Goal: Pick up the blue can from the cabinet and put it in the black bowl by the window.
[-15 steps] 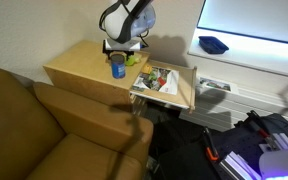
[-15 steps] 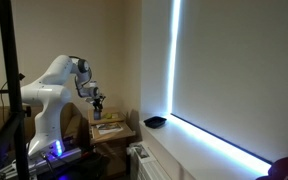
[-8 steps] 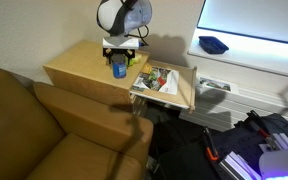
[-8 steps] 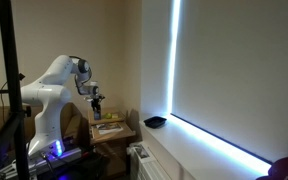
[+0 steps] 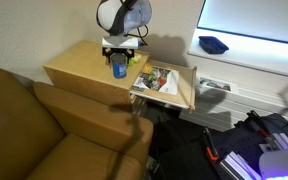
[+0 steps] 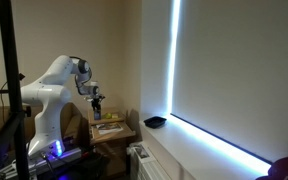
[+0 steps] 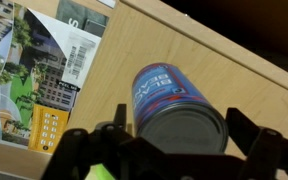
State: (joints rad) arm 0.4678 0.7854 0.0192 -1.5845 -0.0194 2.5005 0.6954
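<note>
The blue can (image 5: pixel 118 68) stands upright on the light wooden cabinet (image 5: pixel 76 66). My gripper (image 5: pixel 120 52) hangs directly over it, open. In the wrist view the can (image 7: pixel 169 100) fills the middle, its dark top toward the camera. My gripper (image 7: pixel 181 135) straddles it, one black finger on each side and a small gap to the can's wall. The black bowl (image 5: pixel 213 44) sits on the sill below the bright window (image 5: pixel 254 18). In an exterior view the bowl (image 6: pixel 155 122) lies on the sill ledge, well away from the gripper (image 6: pixel 97 101).
A yellow-green ball (image 5: pixel 133 59) lies just beside the can. Magazines (image 5: pixel 158 80) lie in an open drawer of the cabinet and show in the wrist view (image 7: pixel 44 70). A brown leather sofa (image 5: pixel 44 130) stands in front. Cables and gear (image 5: pixel 254 140) lie on the floor.
A second ago my gripper was already over the can; it has shifted only slightly since. The can has not moved.
</note>
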